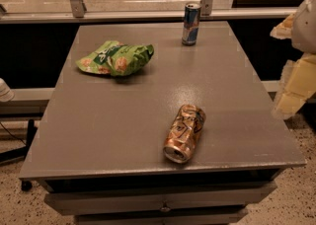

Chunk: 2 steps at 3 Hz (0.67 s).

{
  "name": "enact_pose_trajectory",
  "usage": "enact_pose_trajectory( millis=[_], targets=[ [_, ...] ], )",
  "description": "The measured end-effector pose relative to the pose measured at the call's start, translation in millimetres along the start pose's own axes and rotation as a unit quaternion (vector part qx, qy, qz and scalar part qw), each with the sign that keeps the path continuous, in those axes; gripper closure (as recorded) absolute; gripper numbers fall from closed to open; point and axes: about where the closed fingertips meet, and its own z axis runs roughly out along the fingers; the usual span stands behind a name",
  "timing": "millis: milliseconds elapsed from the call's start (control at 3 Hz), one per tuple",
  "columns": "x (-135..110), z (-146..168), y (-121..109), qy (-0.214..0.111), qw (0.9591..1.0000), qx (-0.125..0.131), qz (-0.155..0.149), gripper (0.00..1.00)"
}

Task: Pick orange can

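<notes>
The orange can (pixel 184 132) lies on its side on the grey table (pixel 108 125), right of centre and near the front edge. One silver end points toward the camera and its body is slightly dented. My gripper (pixel 292 83) shows as a pale, blurred shape at the right edge of the view. It is above and beyond the table's right side, well apart from the can and holding nothing that I can see.
A slim blue-and-silver can (pixel 191 23) stands upright at the table's far edge. A crumpled green snack bag (pixel 116 58) lies at the far left. A metal railing (pixel 148 16) runs behind the table. Drawers (pixel 163 202) sit under its front edge.
</notes>
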Motion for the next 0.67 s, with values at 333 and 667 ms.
enact_pose_trajectory(
  millis=[333,667],
  targets=[
    [-1,-1,-1,-0.003,1.0000,0.002,0.000,0.00],
    [-27,13,10,-0.045,0.9980,0.003,-0.045,0.00]
  ],
)
